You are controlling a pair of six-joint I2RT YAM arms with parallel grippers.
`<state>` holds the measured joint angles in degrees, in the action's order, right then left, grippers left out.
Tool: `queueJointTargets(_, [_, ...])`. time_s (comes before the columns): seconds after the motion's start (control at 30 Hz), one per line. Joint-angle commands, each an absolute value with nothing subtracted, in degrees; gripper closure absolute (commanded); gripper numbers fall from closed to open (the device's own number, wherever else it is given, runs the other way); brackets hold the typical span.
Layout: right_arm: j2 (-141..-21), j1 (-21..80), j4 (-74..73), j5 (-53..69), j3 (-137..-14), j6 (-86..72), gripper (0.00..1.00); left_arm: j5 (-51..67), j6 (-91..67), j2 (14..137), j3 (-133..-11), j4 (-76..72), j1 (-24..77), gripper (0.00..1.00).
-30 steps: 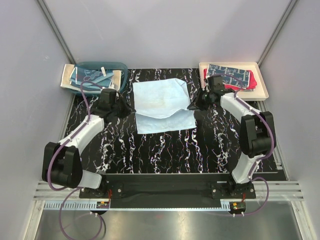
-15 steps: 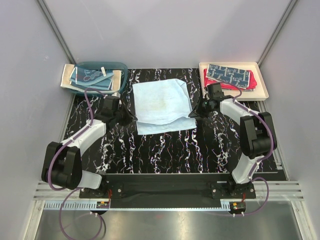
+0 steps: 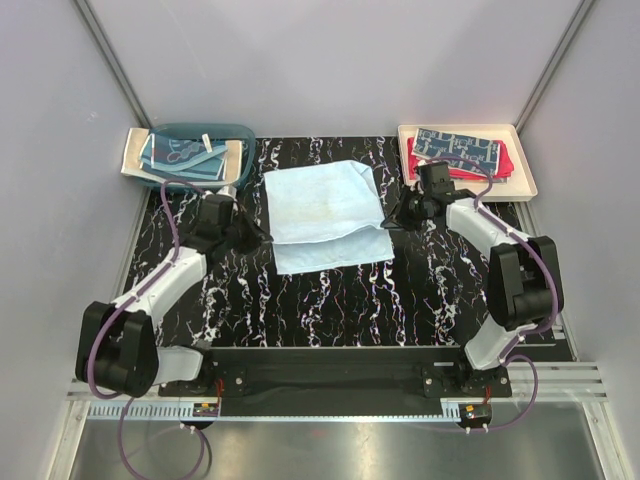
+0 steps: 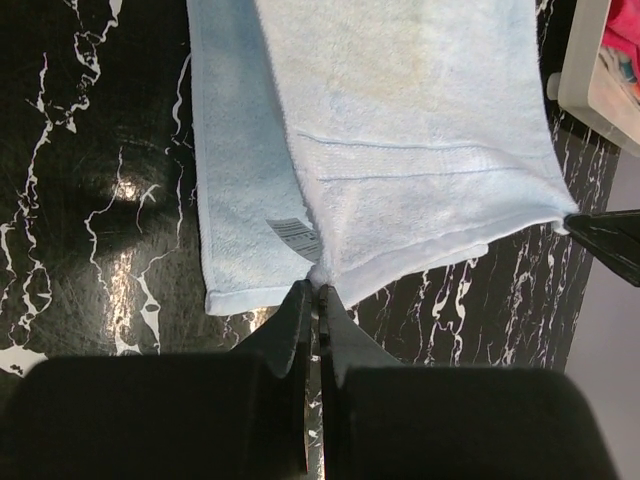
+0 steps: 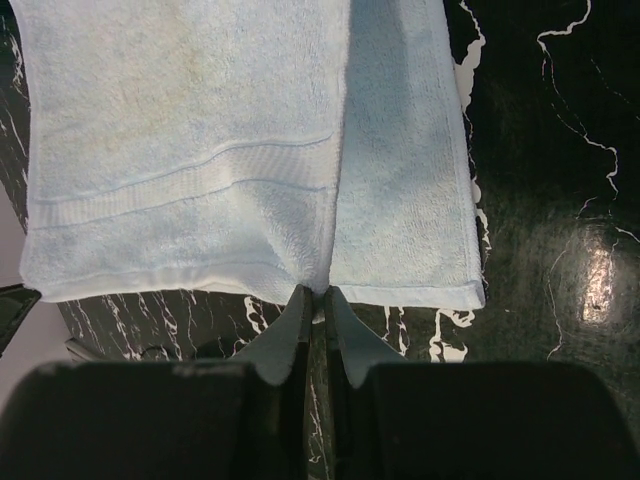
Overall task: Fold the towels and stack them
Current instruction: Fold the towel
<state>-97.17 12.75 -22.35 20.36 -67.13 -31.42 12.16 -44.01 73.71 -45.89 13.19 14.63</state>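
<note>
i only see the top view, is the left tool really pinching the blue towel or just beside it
observer: Pinching. In the left wrist view the left tool is shut on a corner of the blue towel, on its folded-over upper layer.
operator: and the right one
observer: Same. The right wrist view shows the right tool shut on the towel's edge, just where the upper layer ends.
operator: anything on the cloth i'm missing
observer: A small white label lies close to the left tool's grip, at the edge of the upper layer.
</note>
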Motion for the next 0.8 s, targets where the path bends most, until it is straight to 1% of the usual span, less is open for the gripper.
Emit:
queueJointTargets(0.0, [-94.66,13.10,-21.89,18.72,-66.10,-30.94,1.00,13.80,-44.47,72.69,-43.60,11.08,14.94,1.00])
queueJointTargets(0.2, [-96.15,13.10,-20.39,18.54,-63.99,-31.11,1.00,14.41,-44.82,73.30,-40.44,9.41,15.64,1.00])
queueJointTargets(0.33, [-97.12,13.10,-20.48,19.07,-64.60,-31.38,1.00,14.50,-44.83,73.65,-40.43,9.23,15.64,1.00])
queueJointTargets(0.47, [-96.77,13.18,-22.85,18.19,-68.02,-30.68,1.00,14.59,-44.39,73.04,-43.32,11.07,15.56,1.00])
queueJointTargets(0.6, [-95.89,13.10,-25.75,18.02,-74.34,-30.50,1.00,13.80,-43.60,71.28,-47.63,14.14,15.56,1.00])
queueJointTargets(0.77, [-93.43,13.09,-27.60,16.35,-75.33,-29.53,1.00,13.45,-43.16,68.73,-47.82,15.73,15.64,1.00])
